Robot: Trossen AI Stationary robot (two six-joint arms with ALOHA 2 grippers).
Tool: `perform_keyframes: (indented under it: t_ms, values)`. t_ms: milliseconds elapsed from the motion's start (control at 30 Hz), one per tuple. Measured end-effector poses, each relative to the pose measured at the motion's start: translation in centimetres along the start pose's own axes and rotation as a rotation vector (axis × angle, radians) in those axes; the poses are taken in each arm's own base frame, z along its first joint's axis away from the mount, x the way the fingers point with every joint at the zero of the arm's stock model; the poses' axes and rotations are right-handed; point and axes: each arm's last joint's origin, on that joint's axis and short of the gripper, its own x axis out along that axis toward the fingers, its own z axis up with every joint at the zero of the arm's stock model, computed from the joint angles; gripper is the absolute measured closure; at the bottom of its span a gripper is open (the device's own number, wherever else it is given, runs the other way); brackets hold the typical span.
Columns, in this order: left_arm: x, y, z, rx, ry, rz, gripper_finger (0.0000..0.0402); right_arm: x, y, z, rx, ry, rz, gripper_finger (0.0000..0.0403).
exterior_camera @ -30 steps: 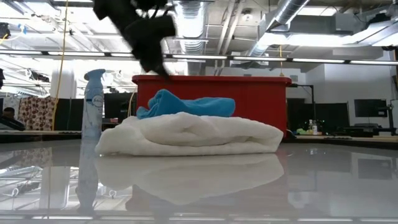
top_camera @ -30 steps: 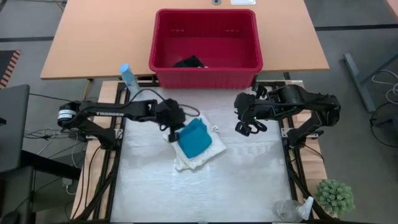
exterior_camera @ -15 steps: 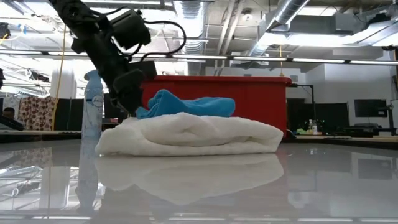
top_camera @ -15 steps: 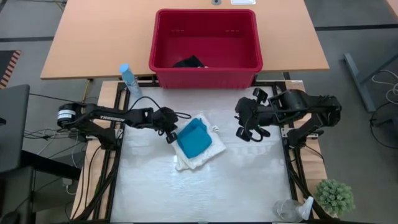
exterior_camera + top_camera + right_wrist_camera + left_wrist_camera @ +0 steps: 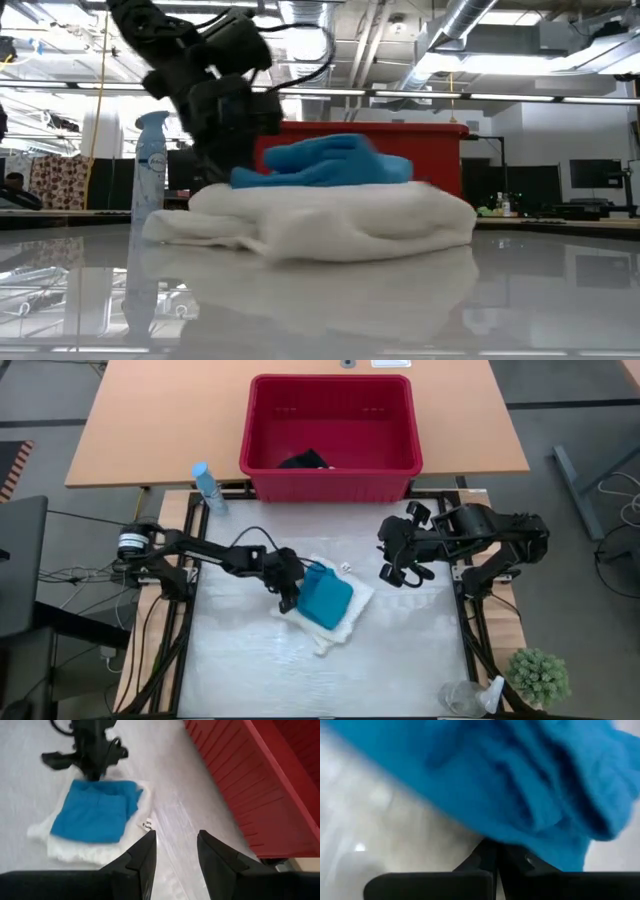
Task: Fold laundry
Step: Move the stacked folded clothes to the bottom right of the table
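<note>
Ideally the left tool (image 5: 291, 592), pinched shut at the stack's edge, nudges white cloth (image 5: 352, 617) and blue garment (image 5: 324, 600) together squarely, while the half-open right tool (image 5: 398, 572) waits apart.

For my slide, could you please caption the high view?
Shut left gripper pushes the stacked turquoise garment and white cloth; right gripper waits open beside them.

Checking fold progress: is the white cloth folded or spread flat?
Folded. The white cloth sits as a compact, thick bundle in the low view, with the blue garment stacked on top.
</note>
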Motion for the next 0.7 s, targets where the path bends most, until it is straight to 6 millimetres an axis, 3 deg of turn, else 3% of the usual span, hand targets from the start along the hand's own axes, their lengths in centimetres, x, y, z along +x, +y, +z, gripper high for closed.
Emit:
perform_keyframes:
  t_ms: [200, 367, 500, 700]
  values:
    - [3.3, -2.8, 3.3, 0.166, 0.006, -0.112, 0.0401, 0.0, 0.0, 0.0, 0.003, -0.002, 0.0, 0.0239]
    - [5.1, -3.4, 5.5, 0.272, 0.071, -0.183, 0.0401, 0.0, 0.0, 0.1, 0.01, -0.005, 0.002, 0.0239]
    - [4.0, -4.4, 8.6, 0.325, 0.03, -0.188, 0.0401, -0.2, 0.3, -0.1, 0.019, -0.009, 0.012, 0.0239]
    - [-0.3, -5.8, 12.6, 0.378, 0.057, -0.114, 0.0401, -0.7, 1.0, -0.4, 0.013, -0.021, 0.014, 0.0239]
